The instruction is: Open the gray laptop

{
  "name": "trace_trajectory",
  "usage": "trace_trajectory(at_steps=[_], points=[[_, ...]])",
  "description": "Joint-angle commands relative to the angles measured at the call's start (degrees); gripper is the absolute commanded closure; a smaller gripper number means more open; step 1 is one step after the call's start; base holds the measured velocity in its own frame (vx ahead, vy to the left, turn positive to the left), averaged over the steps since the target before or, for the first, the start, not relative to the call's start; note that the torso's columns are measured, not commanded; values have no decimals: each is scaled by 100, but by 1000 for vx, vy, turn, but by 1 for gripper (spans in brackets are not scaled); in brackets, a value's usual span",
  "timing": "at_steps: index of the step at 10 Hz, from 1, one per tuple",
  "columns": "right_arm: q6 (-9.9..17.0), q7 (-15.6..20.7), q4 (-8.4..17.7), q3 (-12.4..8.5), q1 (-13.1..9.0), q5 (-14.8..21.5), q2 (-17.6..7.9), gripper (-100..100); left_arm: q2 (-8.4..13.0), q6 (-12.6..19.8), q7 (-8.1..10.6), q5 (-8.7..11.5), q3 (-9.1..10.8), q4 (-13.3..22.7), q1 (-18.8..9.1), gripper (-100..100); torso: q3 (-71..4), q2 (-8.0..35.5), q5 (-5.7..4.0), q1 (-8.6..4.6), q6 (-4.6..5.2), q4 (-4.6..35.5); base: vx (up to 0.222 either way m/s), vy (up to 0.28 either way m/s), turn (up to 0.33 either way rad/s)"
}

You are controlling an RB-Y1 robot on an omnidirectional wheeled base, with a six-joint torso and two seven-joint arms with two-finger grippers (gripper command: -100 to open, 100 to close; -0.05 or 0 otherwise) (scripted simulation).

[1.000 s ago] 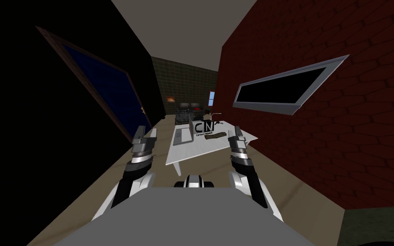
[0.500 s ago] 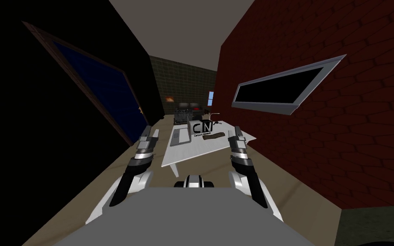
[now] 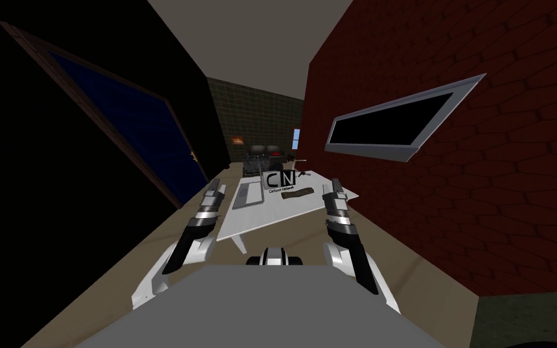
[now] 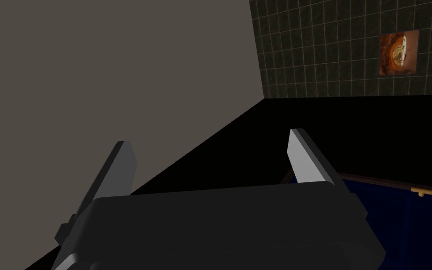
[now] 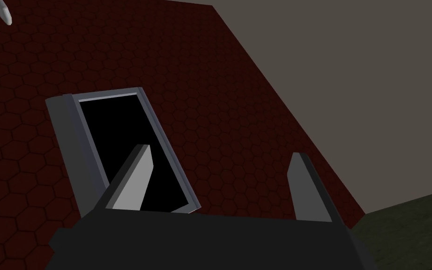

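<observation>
- Since a second ago the whole head view has slid. The white table (image 3: 283,212) and the blue door (image 3: 132,127) now sit further left in the frame, so my base has moved. The left forearm has also swung in toward the table's near left edge.
- Left gripper (image 3: 214,183) is left of centre in the head view and points up and forward, just beside the table's left edge. Its wrist view shows its fingers (image 4: 304,157) wide apart, holding nothing.
- Right gripper (image 3: 334,183) is right of centre and hovers by the table's right edge, its own fingers also spread wide and empty.
- Gray laptop (image 3: 247,196) lies on the left part of the table, between the two grippers, nearer the left one and apart from both. Its keyboard face shows, and a thin lid looks raised along its right side.
- Just right of it stands a white-and-black block lettered "CN" (image 3: 280,179), and a brown elongated object (image 3: 296,192) lies in front of that block.
- On the right of the frame is a red wall with a grey-framed window (image 3: 392,124).
</observation>
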Motion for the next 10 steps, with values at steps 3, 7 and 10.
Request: trace_trajectory(at_steps=[3,7,10], points=[[0,0,0,0,0,0,0,0,155,696,-337,227,196,503,-373,-100,-4,-5,-3,-7,-1,-2,55,-125,-24],[0,0,0,0,0,0,0,0,272,1169,-551,397,355,896,-662,-100,0,1,1,9,0,0,50,-113,-16],[0,0,0,0,0,0,0,0,415,1660,-771,572,518,1318,-964,-100,-3,-4,-7,-23,0,-2,42,-124,-25]])
